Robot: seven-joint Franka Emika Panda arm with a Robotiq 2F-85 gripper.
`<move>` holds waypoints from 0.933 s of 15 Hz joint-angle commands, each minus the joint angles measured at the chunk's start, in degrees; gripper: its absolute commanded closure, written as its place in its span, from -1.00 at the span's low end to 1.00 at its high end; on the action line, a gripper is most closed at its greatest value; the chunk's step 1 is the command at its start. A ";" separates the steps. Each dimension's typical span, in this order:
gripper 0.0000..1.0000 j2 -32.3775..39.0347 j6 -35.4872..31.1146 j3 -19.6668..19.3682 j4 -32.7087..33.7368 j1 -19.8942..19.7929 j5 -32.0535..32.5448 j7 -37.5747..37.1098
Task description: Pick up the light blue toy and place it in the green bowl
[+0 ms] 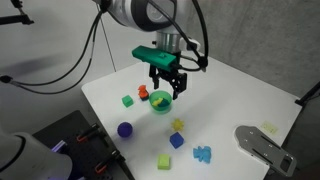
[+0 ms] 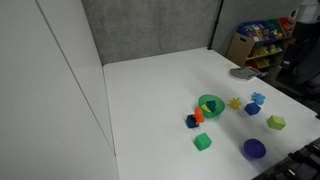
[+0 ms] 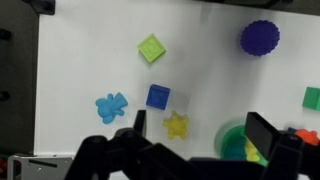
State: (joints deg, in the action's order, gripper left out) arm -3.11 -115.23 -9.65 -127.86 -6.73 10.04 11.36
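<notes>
Hanging over the green bowl [image 1: 166, 106] with gripper [image 1: 167, 90] wide open, empty; well clear of the blue cube [image 3: 158, 96] near the light blue toy [image 3: 111, 106]

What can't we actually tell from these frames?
- Exact shapes of the pieces in the green bowl: in the wrist view it is cut by the bottom edge and partly behind the jaws of the gripper; too small in both exterior views.
- The green cube: cut by the wrist view's right edge.
- The dark blue block: mostly behind a jaw in the wrist view.
</notes>
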 commanded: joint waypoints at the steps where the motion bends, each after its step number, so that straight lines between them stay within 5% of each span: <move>1: -1.00 5.09 -4.37 -1.09 2.23 -2.24 -3.00 -2.20; 7: -1.00 11.38 -14.16 -2.74 3.20 -5.70 -9.62 -2.58; 14: -1.00 20.54 -25.44 -4.58 6.22 -7.94 -9.65 -8.87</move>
State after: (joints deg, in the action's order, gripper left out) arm 13.06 -137.60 -13.75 -124.58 -14.08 0.46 6.07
